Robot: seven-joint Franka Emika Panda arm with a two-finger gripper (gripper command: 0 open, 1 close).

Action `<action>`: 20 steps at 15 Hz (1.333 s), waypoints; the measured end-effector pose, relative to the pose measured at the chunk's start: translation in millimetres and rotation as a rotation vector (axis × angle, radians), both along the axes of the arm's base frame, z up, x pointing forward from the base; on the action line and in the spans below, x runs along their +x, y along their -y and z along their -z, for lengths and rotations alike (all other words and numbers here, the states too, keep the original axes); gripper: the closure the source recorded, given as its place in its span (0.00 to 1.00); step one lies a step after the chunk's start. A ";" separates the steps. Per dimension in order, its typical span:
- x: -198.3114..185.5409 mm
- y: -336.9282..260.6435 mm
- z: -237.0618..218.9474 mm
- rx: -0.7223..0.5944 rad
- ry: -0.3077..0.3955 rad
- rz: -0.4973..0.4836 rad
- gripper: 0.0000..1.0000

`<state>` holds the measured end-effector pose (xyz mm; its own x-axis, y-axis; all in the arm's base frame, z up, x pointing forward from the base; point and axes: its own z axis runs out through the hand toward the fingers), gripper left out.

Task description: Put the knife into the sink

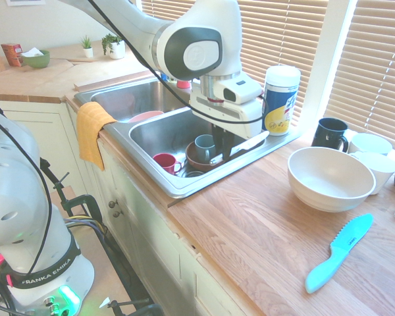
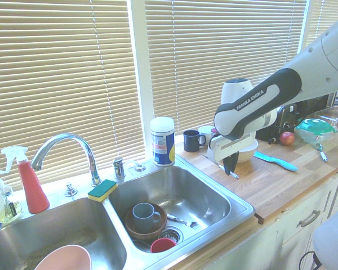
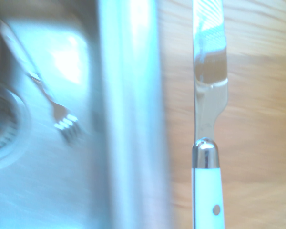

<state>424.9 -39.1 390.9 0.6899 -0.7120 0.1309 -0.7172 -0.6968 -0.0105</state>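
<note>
One knife (image 1: pixel 245 145) clamped in the gripper (image 1: pixel 222 146), handle pinched between shut fingers, blade sticking out level toward the wipes tub (image 1: pixel 280 100). Held above the counter (image 1: pixel 263 224), right at the sink (image 1: pixel 174 184) edge, not yet over the basin. Seen close in the wrist view: white handle, steel collar, blade (image 3: pixel 209 71) running parallel to the sink rim (image 3: pixel 128 114), with wood beneath it and the basin floor and a fork (image 3: pixel 62 119) on the far side of the rim.

Best done by carrying sideways until knife and gripper both hang clear inside the rim, over the bare steel near the fork. Worth steering away from the brown bowl (image 2: pixel 146 225) with its grey mug (image 2: pixel 145 215) and the red cup (image 2: pixel 163 245) beside the drain. Lower well into the basin before letting go; dropped from height, likely to clatter and bounce, perhaps against the crockery. Keep the blade level and along the basin wall so neither end catches the rim on the way down. Open only once low, then lift straight up. Turquoise knife (image 1: pixel 339 253) near the counter's front edge to be left alone, likewise the white bowl (image 1: pixel 330 178).
</note>
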 end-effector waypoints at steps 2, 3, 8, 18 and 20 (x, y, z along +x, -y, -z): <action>8.3 -32.3 -4.2 0.002 0.009 0.008 1.00; 11.5 -50.1 -4.1 0.002 0.012 0.011 1.00; 32.2 -107.8 6.6 0.018 0.012 0.046 1.00; 67.1 -116.4 80.5 0.051 0.017 0.080 1.00; 67.9 -113.1 96.2 0.052 0.008 0.077 1.00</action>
